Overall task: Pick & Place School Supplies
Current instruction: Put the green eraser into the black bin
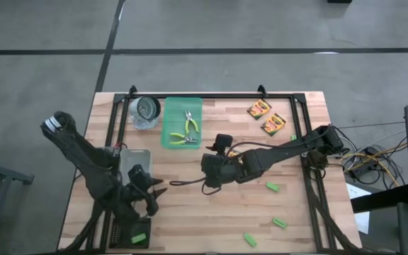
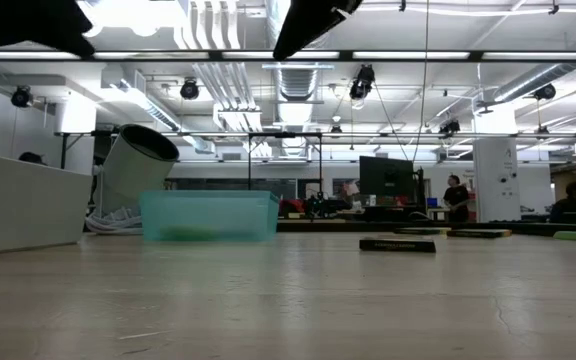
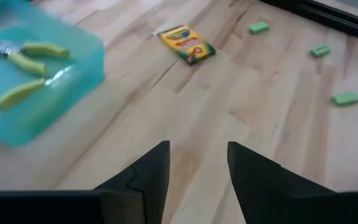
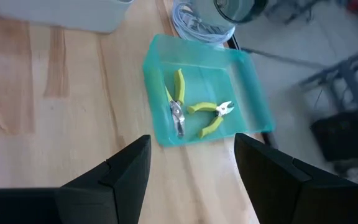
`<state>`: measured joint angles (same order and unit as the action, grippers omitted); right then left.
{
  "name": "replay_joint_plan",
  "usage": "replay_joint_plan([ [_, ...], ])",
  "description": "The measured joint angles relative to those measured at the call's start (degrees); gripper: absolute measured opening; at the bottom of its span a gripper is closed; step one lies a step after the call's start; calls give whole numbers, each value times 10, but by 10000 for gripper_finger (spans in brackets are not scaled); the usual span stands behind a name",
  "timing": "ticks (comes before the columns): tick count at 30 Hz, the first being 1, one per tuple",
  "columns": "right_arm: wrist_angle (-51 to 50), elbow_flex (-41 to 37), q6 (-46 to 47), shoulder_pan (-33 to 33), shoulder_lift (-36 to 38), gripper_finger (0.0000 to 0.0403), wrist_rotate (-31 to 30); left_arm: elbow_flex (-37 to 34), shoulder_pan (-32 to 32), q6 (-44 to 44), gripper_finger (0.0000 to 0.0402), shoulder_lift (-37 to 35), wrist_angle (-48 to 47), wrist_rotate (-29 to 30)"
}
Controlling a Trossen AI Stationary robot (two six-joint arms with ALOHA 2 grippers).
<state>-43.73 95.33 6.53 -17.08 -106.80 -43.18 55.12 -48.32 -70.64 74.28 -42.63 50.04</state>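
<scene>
Wooden planks make up the table (image 1: 190, 212), which stands on a gray floor. At the far side sits a teal tray (image 1: 170, 117), and two pliers (image 1: 188, 130) with yellow-green handles lie inside it. Just beside the tray, a gray cylindrical container (image 1: 147, 108) rests on a coil of pale cable. Two crayon boxes (image 1: 267, 117) lie close together near the far right corner. One of these boxes (image 3: 186, 43) shows in the left wrist view, flat on the wood, apart from the tray.

Three small green blocks (image 1: 273, 187) lie spread out on the right part of the table. A fourth green block (image 1: 139, 238) sits at the near left, by the base of the left arm. A gray bin (image 1: 135, 159) stands on the left side.

The left gripper (image 3: 197, 168) hangs above the bare wood at the near left. Its two fingers are spread apart and hold nothing. The right gripper (image 4: 191, 165) reaches to the middle of the table, close to the tray. Its fingers are wide apart too, with nothing between them.

Far behind the table, people stand in a big room with bright lights.
</scene>
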Motion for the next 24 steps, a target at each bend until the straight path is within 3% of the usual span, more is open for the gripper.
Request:
replay_joint_plan([
  [13, 25, 0, -524, 6, 0, 226, 6, 0, 96, 357, 165, -68, 181, -157],
  [16, 35, 0, -444, 7, 0, 226, 62, 0, 105, 410, 165, -75, 215, -172],
  [20, 44, 0, -178, 6, 0, 226, 149, 0, 113, 425, 165, -79, 221, -175],
  [24, 52, 0, 0, 8, 0, 226, 167, 0, 115, 423, 165, -76, 220, -175],
])
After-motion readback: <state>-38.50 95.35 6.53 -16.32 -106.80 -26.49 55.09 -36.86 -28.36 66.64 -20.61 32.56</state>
